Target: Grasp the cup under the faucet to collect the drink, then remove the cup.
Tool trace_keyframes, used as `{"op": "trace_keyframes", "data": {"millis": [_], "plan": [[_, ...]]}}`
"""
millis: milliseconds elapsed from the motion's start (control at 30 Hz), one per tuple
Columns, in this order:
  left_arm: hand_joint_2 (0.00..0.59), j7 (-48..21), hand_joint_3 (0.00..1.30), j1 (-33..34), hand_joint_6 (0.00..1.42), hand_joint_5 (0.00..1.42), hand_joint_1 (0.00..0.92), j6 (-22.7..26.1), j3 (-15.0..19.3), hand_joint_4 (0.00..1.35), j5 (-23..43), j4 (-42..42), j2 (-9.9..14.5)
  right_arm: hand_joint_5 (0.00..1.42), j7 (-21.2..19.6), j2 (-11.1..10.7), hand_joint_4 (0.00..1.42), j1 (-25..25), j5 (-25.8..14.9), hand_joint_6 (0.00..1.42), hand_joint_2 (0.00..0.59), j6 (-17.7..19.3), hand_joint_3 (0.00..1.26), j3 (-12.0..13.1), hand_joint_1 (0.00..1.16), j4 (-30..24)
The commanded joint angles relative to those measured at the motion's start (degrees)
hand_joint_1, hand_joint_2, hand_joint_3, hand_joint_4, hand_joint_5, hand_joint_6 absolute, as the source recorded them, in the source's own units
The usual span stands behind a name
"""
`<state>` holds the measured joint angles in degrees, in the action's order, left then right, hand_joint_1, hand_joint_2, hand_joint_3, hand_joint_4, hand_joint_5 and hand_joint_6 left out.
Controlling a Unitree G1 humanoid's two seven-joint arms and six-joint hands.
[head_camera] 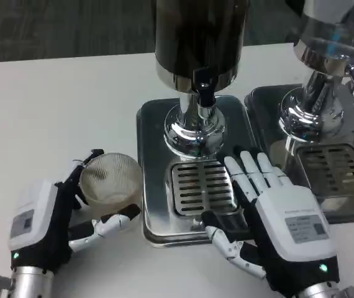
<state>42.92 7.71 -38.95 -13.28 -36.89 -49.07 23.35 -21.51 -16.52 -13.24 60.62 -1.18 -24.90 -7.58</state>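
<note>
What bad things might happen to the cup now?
The left hand holds the cup tilted beside the tray, not under the faucet, so a drink might miss it. The right hand hovers just right of the drain grate, perhaps blocking the cup's spot.

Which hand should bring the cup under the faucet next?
Left. The left hand already holds the cup just left of the drip tray, with the faucet close by. The right hand hovers open-fingered over the tray's right edge, holding nothing.
</note>
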Motion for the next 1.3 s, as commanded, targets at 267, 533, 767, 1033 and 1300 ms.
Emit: {"op": "trace_keyframes", "data": {"millis": [267, 533, 767, 1033, 1300], "plan": [[0.087, 7.4, 0.44, 1.7, 0.99, 0.85, 0.5, 2.3, -0.9, 0.63, -2.3, -0.3, -0.9, 0.0, 0.6, -0.2, 0.0, 0.6, -1.0, 0.14, 0.384, 0.0, 0.08, 1.2, 0.09, -0.5], [0.076, 10.8, 0.47, 1.8, 1.02, 0.86, 0.512, 3.0, -1.5, 0.65, -3.0, -0.4, -1.4, 0.0, 0.6, -0.4, 0.0, 0.5, -1.0, 0.14, 0.384, 0.0, 0.08, 1.5, 0.09, -0.8], [0.081, 12.6, 0.51, 1.8, 1.03, 0.85, 0.507, 2.9, -1.6, 0.65, -3.9, 0.2, -1.0, 0.0, 0.4, -0.4, 0.0, 0.0, -0.7, 0.15, 0.388, -0.2, 0.08, 1.5, 0.09, -1.0], [0.08, 14.1, 0.5, 2.3, 1.02, 0.85, 0.502, 2.6, -1.6, 0.65, -4.9, 0.9, 0.1, 0.0, 0.5, -0.4, 0.0, -0.3, -0.6, 0.16, 0.393, -0.2, 0.08, 1.7, 0.1, -1.5], [0.079, 15.2, 0.5, 2.5, 1.02, 0.84, 0.503, 2.5, -1.6, 0.65, -5.2, 1.6, 0.1, 0.0, 0.7, -0.1, 0.0, -0.6, -0.7, 0.16, 0.399, -0.5, 0.07, 1.7, 0.1, -1.9]]}}
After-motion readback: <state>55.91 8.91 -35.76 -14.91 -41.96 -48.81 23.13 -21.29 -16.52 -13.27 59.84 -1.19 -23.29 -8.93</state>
